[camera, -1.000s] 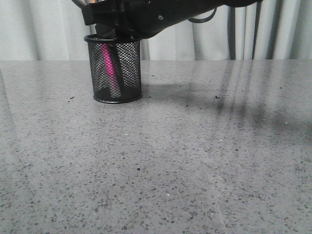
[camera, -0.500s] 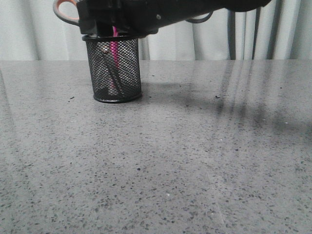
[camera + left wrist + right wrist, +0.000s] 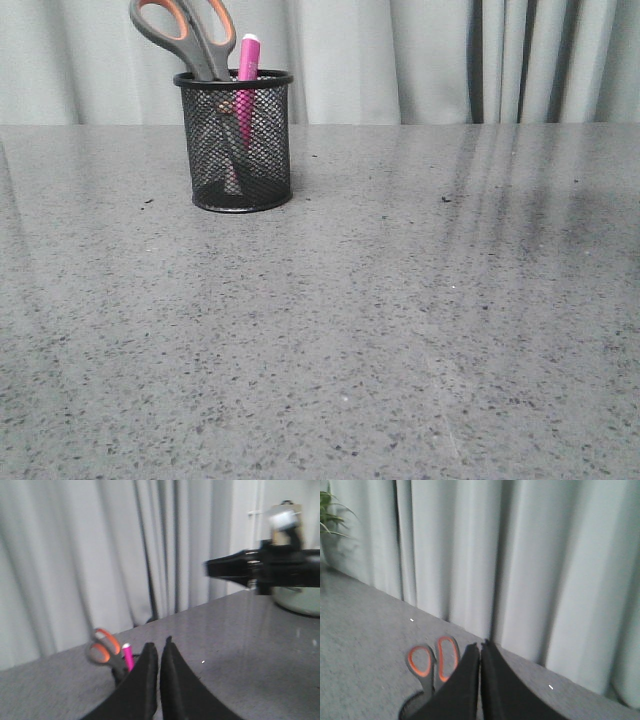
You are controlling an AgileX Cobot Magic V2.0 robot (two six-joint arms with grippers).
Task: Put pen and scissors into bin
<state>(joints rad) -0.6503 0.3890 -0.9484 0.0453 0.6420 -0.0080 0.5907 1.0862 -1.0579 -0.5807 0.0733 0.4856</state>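
Both the pen (image 3: 247, 62) and the scissors (image 3: 186, 34) stood inside the bin (image 3: 238, 140) on the table (image 3: 400, 320), so the task looked complete, with the left gripper (image 3: 159, 652) and right gripper (image 3: 480, 652) pressed closed, empty, needing only withdrawal.

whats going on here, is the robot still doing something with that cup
Nothing is being handled right now. The scissors and the pink pen both stand in the black mesh bin, handles and cap poking above the rim. Both wrist views show the left tool and right tool shut and empty, away from the bin.
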